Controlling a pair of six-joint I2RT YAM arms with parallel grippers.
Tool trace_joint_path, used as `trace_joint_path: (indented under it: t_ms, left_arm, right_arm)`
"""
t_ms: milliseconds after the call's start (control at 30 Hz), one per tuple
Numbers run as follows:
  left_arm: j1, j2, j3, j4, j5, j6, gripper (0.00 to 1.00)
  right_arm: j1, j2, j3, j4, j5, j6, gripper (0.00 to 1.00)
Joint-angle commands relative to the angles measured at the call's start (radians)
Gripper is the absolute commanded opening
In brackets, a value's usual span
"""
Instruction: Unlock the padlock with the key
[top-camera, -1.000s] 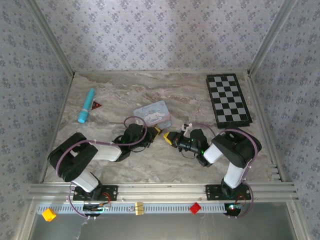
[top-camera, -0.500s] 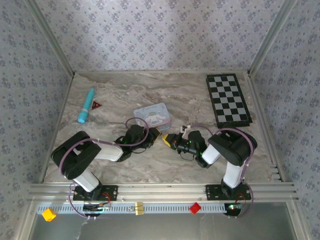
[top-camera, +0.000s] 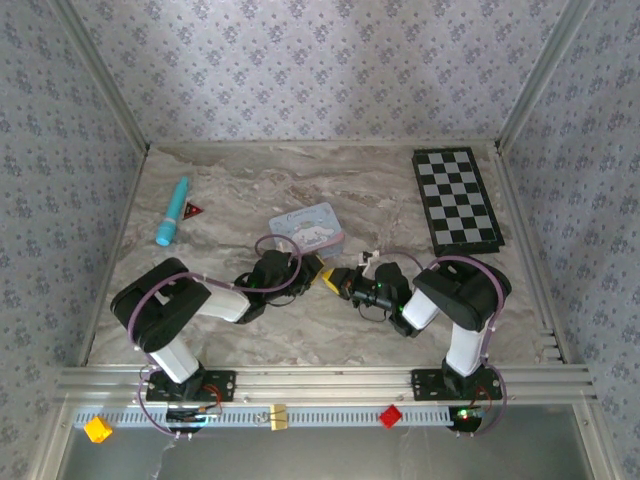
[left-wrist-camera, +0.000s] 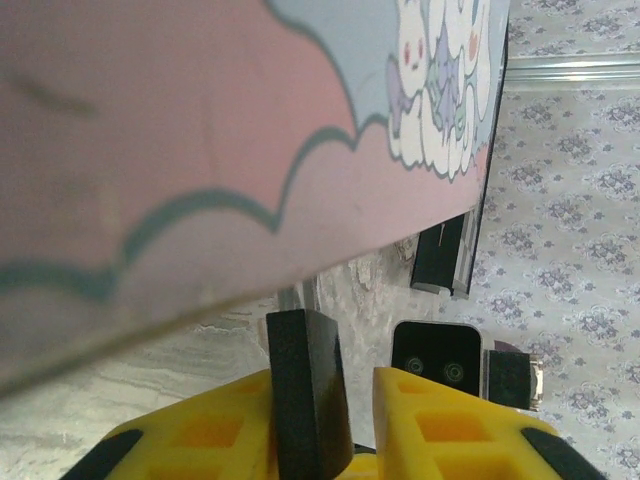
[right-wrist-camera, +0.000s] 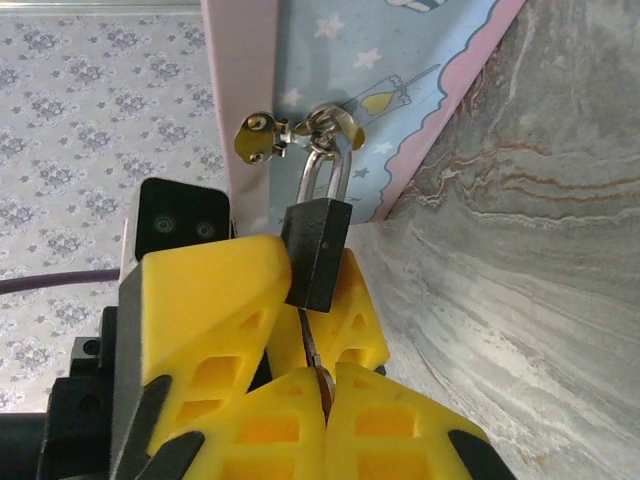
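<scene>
The padlock is a small black block. Its shackle hangs from the hasp of the pale blue cartoon tin. My right gripper is shut on the key, whose blade runs up to the padlock's underside. My left gripper has the padlock between its yellow fingers. One finger touches the padlock and a gap shows at the other, so this gripper is open. In the top view the left gripper and the right gripper meet tip to tip at the tin's near corner.
A chessboard lies at the back right. A teal tube and a small red triangle lie at the back left. Patterned walls close in the marble table on three sides.
The two grippers have stayed close together at the tin's near corner. The left arm's elbow has swung to the right, and the tin has shifted slightly.
</scene>
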Motion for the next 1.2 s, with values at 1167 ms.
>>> trace_joint_path:
  t_ms: [1167]
  left_arm:
    - [0.013,-0.046,0.104,-0.453,-0.136,0.257,0.41]
  right_arm:
    - [-0.122,-0.03,-0.154,-0.02,0.027,-0.107,0.0]
